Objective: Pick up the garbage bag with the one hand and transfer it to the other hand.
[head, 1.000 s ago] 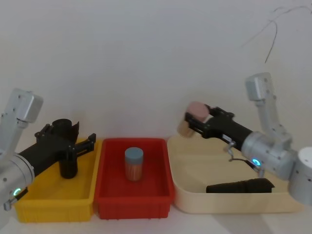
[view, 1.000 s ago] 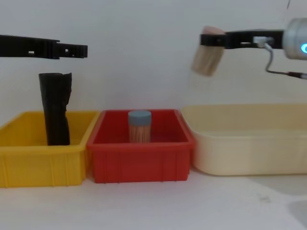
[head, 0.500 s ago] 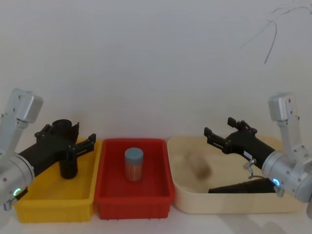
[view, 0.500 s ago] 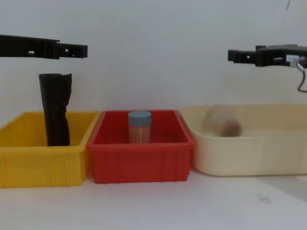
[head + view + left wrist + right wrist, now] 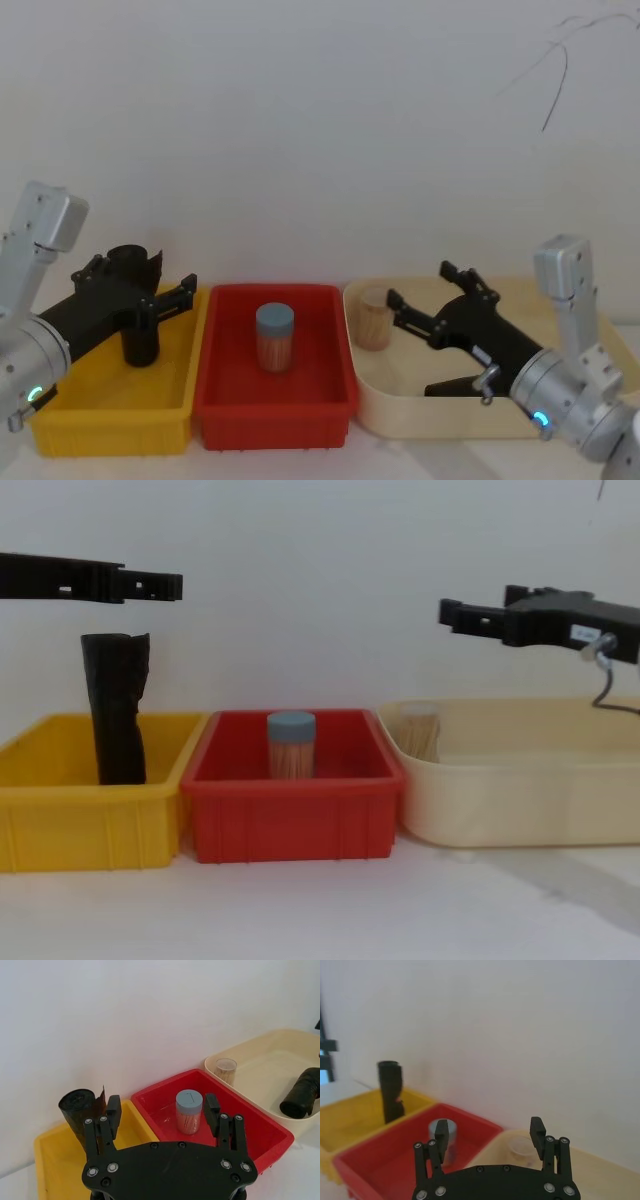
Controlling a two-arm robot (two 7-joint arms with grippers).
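Note:
The garbage bag (image 5: 141, 341) (image 5: 118, 710) is a tall black roll with a crinkled top, standing upright at the back of the yellow bin (image 5: 110, 420). My left gripper (image 5: 142, 278) (image 5: 170, 583), on the arm with the green ring light, hovers open above the roll's top, holding nothing. In the left wrist view the gripper (image 5: 161, 1110) is open, with the bag (image 5: 76, 1110) just outside one finger. My right gripper (image 5: 420, 286) (image 5: 452, 611) (image 5: 489, 1131) is open and empty over the beige tub (image 5: 450, 420).
A red bin (image 5: 275, 415) in the middle holds a jar with a blue-grey lid (image 5: 275, 337). In the beige tub a tan cup (image 5: 375, 318) stands at the left end. A second black roll (image 5: 302, 1092) lies on its side there.
The right gripper let go of the tan cup, which fell into the beige tub and now stands at its left end. The right arm drew back, then lowered. The left arm stayed still.

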